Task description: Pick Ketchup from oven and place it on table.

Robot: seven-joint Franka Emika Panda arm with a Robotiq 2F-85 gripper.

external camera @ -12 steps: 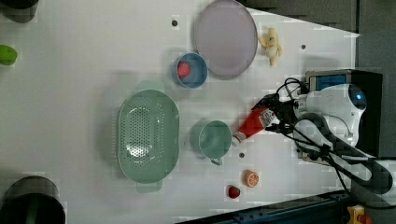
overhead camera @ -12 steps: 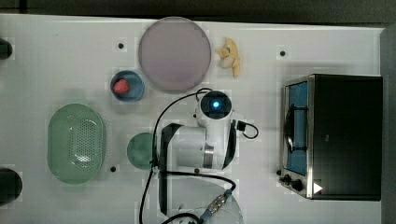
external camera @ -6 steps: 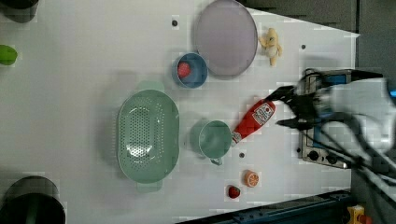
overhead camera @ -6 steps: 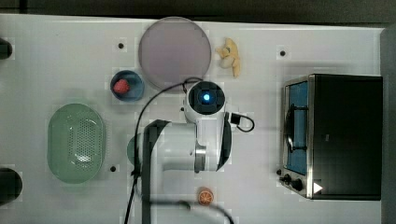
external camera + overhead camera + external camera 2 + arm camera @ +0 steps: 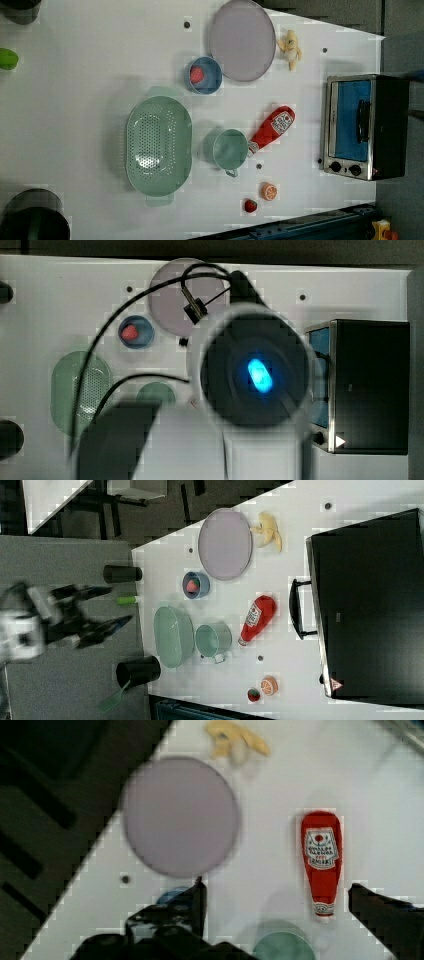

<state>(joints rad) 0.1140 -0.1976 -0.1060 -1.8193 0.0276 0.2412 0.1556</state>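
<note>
Now note the arm's pose: in the right view the gripper (image 5: pixel 107 607) hangs well off the table (image 5: pixel 300 540), apparently raised high, fingers spread wide and empty. You see the ketchup (image 5: pixel 271 129) lying flat on the table in the left view, at 9 o'clock from the oven (image 5: pixel 365 127), cap touching or just beside the green cup (image 5: pixel 230 148). Half a second ago the gripper was next to the bottle; it has since withdrawn.
</note>
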